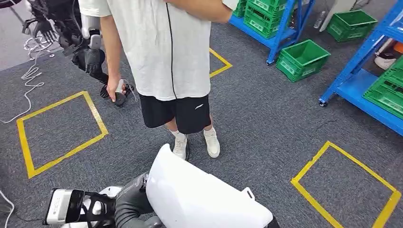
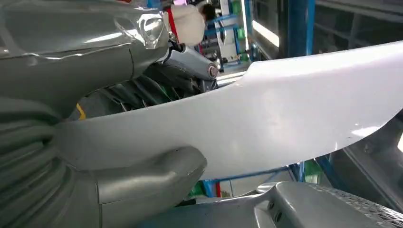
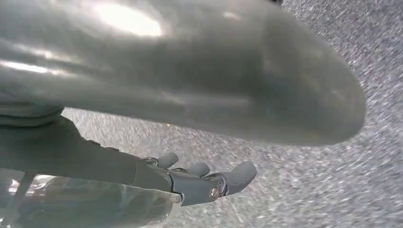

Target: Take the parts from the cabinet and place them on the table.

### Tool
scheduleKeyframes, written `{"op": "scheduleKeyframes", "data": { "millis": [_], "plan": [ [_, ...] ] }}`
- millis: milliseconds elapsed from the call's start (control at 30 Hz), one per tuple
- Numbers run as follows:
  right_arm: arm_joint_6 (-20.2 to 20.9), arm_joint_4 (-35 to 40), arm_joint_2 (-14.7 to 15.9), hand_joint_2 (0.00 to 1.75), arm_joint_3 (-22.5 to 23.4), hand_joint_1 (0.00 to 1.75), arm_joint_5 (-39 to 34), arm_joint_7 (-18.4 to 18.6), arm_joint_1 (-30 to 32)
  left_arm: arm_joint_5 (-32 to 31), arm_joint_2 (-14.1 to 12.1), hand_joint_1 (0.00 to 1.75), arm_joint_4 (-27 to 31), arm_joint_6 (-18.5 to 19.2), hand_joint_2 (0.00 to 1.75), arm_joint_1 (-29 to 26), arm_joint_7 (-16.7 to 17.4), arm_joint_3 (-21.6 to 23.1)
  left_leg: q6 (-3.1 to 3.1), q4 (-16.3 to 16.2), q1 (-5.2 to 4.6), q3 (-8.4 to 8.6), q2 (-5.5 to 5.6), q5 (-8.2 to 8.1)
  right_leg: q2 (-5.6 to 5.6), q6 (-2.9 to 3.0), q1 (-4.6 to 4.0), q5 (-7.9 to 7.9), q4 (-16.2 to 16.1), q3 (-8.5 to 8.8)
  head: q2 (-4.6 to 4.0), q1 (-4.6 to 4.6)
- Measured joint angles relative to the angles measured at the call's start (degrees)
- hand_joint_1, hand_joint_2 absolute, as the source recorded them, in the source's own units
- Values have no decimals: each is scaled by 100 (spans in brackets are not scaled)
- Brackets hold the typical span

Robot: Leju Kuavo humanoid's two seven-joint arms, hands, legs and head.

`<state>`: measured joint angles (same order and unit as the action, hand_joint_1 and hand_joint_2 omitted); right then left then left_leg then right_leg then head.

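White part (image 1: pixel 199 197), person (image 1: pixel 161 52) ahead

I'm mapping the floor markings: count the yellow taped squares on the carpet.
3. One full square lies left of the person, one at lower right runs off the frame, and a corner shows behind the person. Others may lie hidden.

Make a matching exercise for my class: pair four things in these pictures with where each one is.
Things:
1. white part
2. green crates
3. person
4. yellow tape square

Places:
a. on the carpet, left of the person
b. standing ahead of the robot
c. held by the left hand
d. by the blue racks

Pairs: 1-c, 2-d, 3-b, 4-a
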<state>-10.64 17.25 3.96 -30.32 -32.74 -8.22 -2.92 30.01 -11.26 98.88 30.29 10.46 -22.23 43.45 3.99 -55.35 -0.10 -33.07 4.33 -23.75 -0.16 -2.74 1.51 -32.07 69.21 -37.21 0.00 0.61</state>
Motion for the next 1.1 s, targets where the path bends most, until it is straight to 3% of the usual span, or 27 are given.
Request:
{"op": "scheduleKeyframes", "data": {
  "millis": [133,167,200,233,267,300,367,400,467,500,533,567,600,633,667,800,833,867,900,967,1000,1033,1067,1100],
  "plan": [
    [0,0,2,0,0,0,0,0,-2,0,0,175,0,-2,175,0,0,0,-10,-11,8,0,24,-7,8,-31,10,77,-163,69,0,-2],
    [0,-2,4,0,0,0,-2,0,-7,0,0,175,0,0,175,0,0,0,-59,-71,34,-4,119,-38,89,-136,53,381,-868,396,0,-2],
    [0,-2,4,0,0,0,0,0,-7,0,2,175,0,0,175,0,2,0,-91,-104,37,-12,155,-60,175,-164,78,479,-1144,522,0,-4],
    [2,-7,-9,0,-7,0,0,0,-9,0,-7,175,0,-2,175,-11,2,0,-168,-188,7,-51,233,-109,306,-46,51,466,-1196,521,0,-24],
    [2,-9,-9,0,-13,0,2,11,-38,-15,-20,175,2,-17,175,-43,4,-7,-217,-166,36,-90,317,-87,212,97,-3,471,-1140,544,0,-2],
    [0,-7,-29,0,-20,0,9,11,-53,-17,-24,175,4,-28,175,-60,4,-9,-231,-189,48,-108,363,-103,158,131,54,485,-1159,557,0,0],
    [0,-7,-24,0,-22,0,13,7,-59,-26,-37,175,11,-33,175,-59,2,-13,-286,-552,31,-257,-158,-321,62,235,38,469,-1167,589,0,46],
    [0,-7,-24,0,-28,0,13,7,-48,-26,-37,175,11,-33,175,-64,2,-11,-312,-1046,41,-511,-323,-569,-1,263,8,449,-1165,598,0,44],
    [0,-9,-24,0,-35,0,13,9,-23,-26,-44,175,11,-35,175,-74,2,-11,-335,-1975,66,-1017,-406,-912,-141,295,-33,425,-1163,602,0,44],
    [0,-11,-24,0,-37,0,13,9,-19,-26,-50,175,9,-35,175,-82,2,-11,-333,-2165,68,-1141,-415,-912,-210,305,-49,416,-1163,607,0,44],
    [0,-11,-26,0,-39,0,13,9,-20,-26,-52,175,9,-35,175,-89,2,-11,-314,-2024,68,-1096,-428,-765,-281,316,-63,404,-1163,622,0,44],
    [0,-11,-28,0,-42,0,13,9,-26,-33,-52,175,11,-35,175,-88,2,-11,-282,-1680,66,-925,-440,-555,-335,322,-72,386,-1164,642,0,46],
    [0,-11,-35,0,-44,0,13,7,-33,-37,-52,175,11,-35,175,-86,2,-11,-216,-1042,46,-593,-515,-258,-400,321,-91,364,-1167,676,0,46],
    [0,-11,-44,0,-44,0,13,4,-34,-39,-52,175,13,-33,175,-79,2,-11,-128,-523,-4,-299,-722,-77,-446,314,-104,348,-1172,707,0,46],
    [0,-11,-68,0,-44,0,13,2,-37,-44,-52,175,28,-33,175,-72,2,-13,-53,-321,-69,-192,-974,-137,-489,293,-124,322,-1167,727,0,37],
    [7,-11,-92,0,-46,0,11,-4,-54,-52,-52,175,37,-22,175,-61,9,-11,-27,-211,-99,-193,-690,-111,-749,181,-157,280,-1242,802,0,28],
    [7,-9,-79,0,-46,0,9,-9,-57,-52,-39,175,55,-11,175,-77,11,-9,-37,-75,11,-71,-606,-21,-649,164,-128,239,-1196,778,0,24],
    [7,-9,-77,0,-48,0,9,-20,-54,-48,-37,175,59,0,175,-48,9,-9,-18,-12,-5,-32,-544,4,-323,176,-124,150,-1020,719,0,0],
    [9,-11,-77,0,-48,0,9,-20,-48,-55,-13,175,61,0,175,-31,9,-7,-4,-10,-11,-29,-482,15,-121,204,-108,-8,-660,548,0,0],
    [9,-20,-64,0,-50,0,7,-20,-29,-57,-7,175,59,0,175,-48,15,2,-4,-12,-6,-37,-302,12,-6,228,-82,-363,304,19,0,-9],
    [9,-24,-57,0,-50,0,-2,-17,-8,-57,-7,175,57,0,175,-48,15,2,-6,-18,-5,-44,-196,10,-2,190,-71,-422,636,-193,0,-11],
    [9,-26,-53,0,-50,0,-2,-17,3,-57,-7,175,57,0,175,-53,15,4,-9,-19,-3,-39,-109,9,-2,124,-49,-342,598,-232,0,-11],
    [9,-28,-48,0,-50,0,-4,-17,1,-57,-7,175,57,0,175,-53,18,9,-25,-27,6,-32,-24,1,0,36,-20,-159,294,-130,0,-11],
    [9,-28,-42,0,-50,0,-2,-17,-5,-57,-7,175,57,0,175,-53,18,9,-50,-50,19,-26,56,-14,17,-59,6,106,-244,92,0,-9]
  ]
}}
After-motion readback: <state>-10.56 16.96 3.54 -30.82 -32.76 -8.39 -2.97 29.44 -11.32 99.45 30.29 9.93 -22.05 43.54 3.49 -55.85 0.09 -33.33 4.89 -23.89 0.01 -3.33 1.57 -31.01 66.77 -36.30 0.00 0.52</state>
